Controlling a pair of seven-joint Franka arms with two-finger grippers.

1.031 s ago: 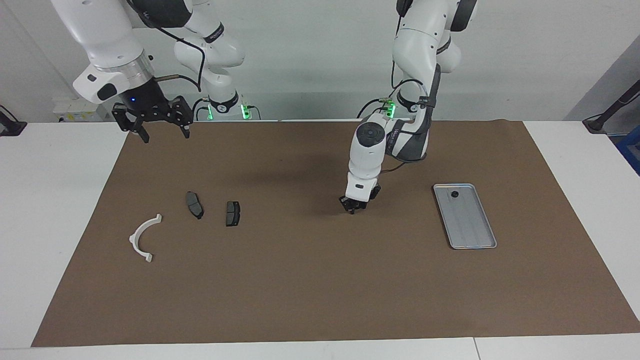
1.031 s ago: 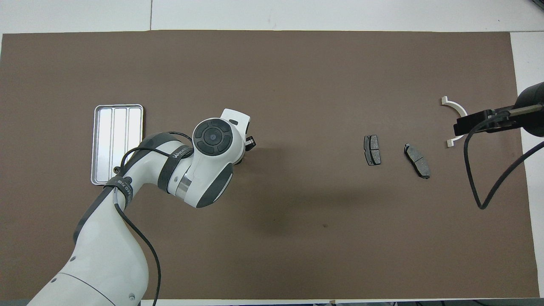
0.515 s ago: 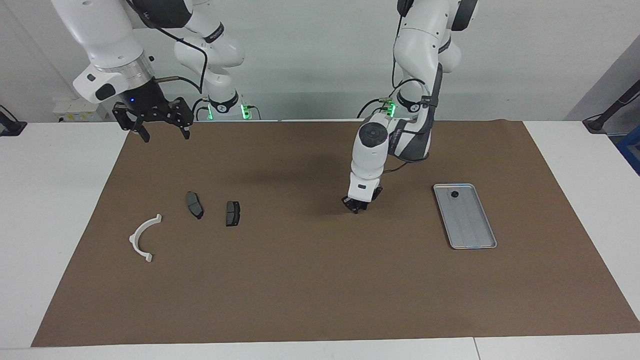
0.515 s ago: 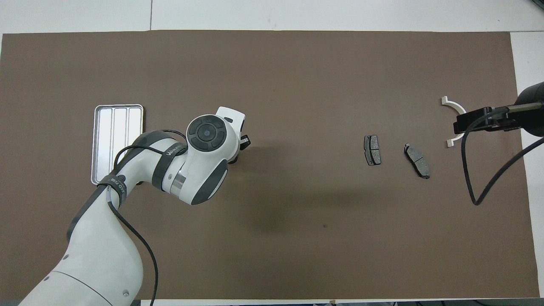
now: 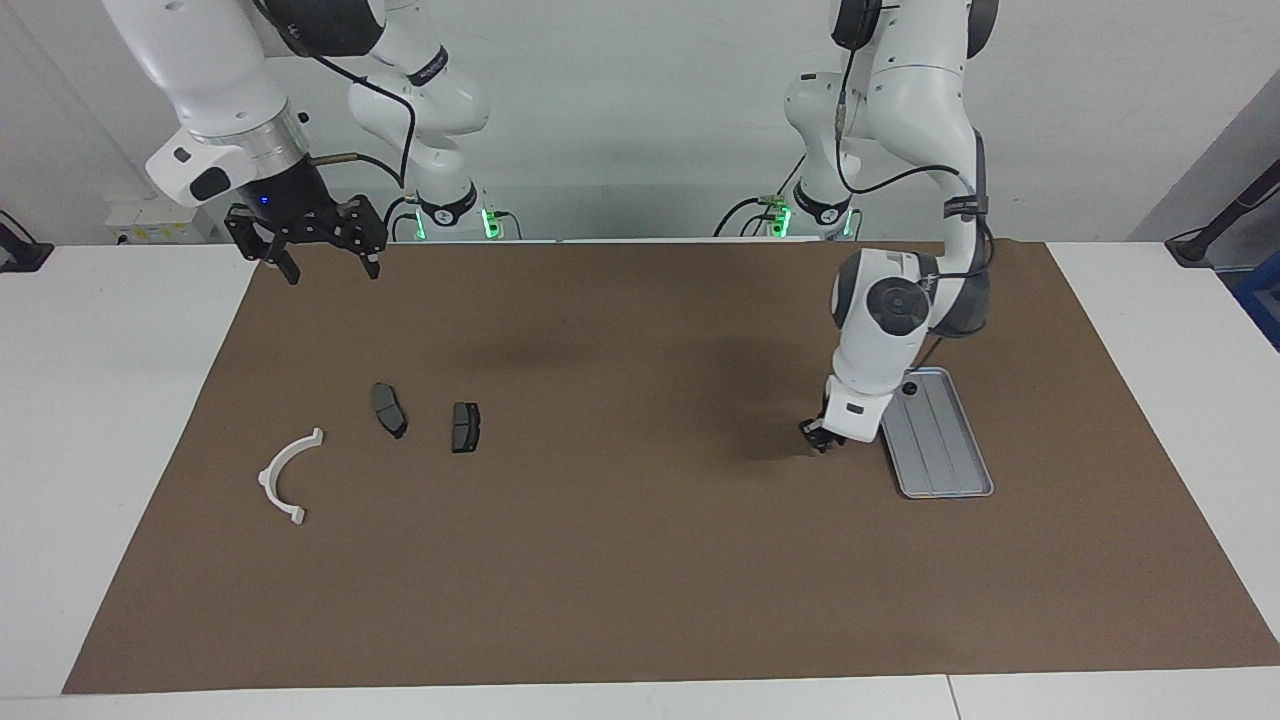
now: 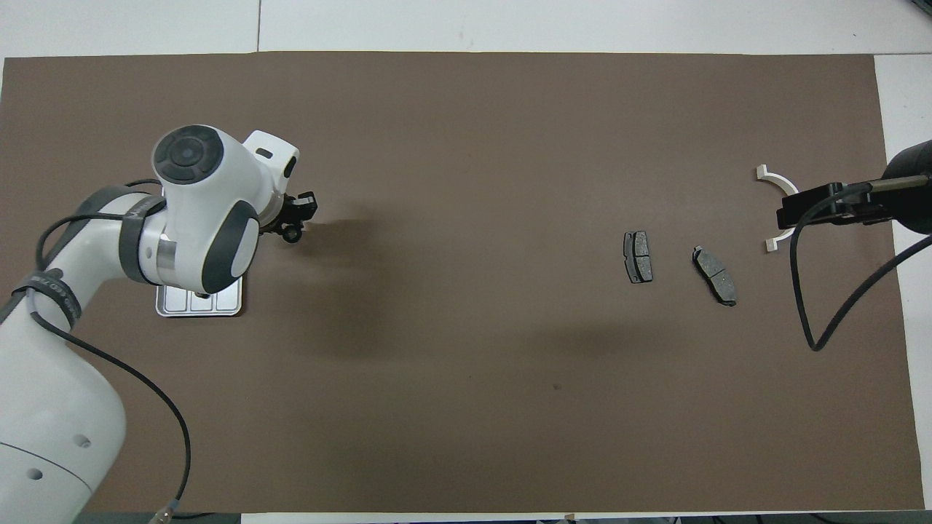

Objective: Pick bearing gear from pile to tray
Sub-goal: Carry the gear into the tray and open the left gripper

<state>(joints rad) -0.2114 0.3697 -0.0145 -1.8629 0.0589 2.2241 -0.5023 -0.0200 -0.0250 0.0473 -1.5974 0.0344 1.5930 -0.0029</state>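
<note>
My left gripper (image 5: 820, 437) hangs low over the brown mat, just beside the silver tray (image 5: 945, 455) on the side toward the pile. Its fingertips are shut on a small black round piece, the bearing gear (image 6: 293, 234). Another small black round piece (image 5: 909, 387) lies in the tray at the end nearer the robots. In the overhead view my left arm hides most of the tray (image 6: 196, 304). The pile is a white arc (image 5: 285, 475) and two dark brake pads (image 5: 389, 409) (image 5: 465, 426). My right gripper (image 5: 320, 262) waits open, raised over the mat's corner.
The brown mat (image 5: 620, 560) covers most of the white table. In the overhead view the right gripper (image 6: 823, 207) and its cable overlap the white arc (image 6: 779, 182). The brake pads (image 6: 638, 256) (image 6: 715, 274) lie side by side toward the right arm's end.
My left arm has swung from over the middle of the mat to the tray's edge and has closed on the small black piece. The right arm has not moved.
</note>
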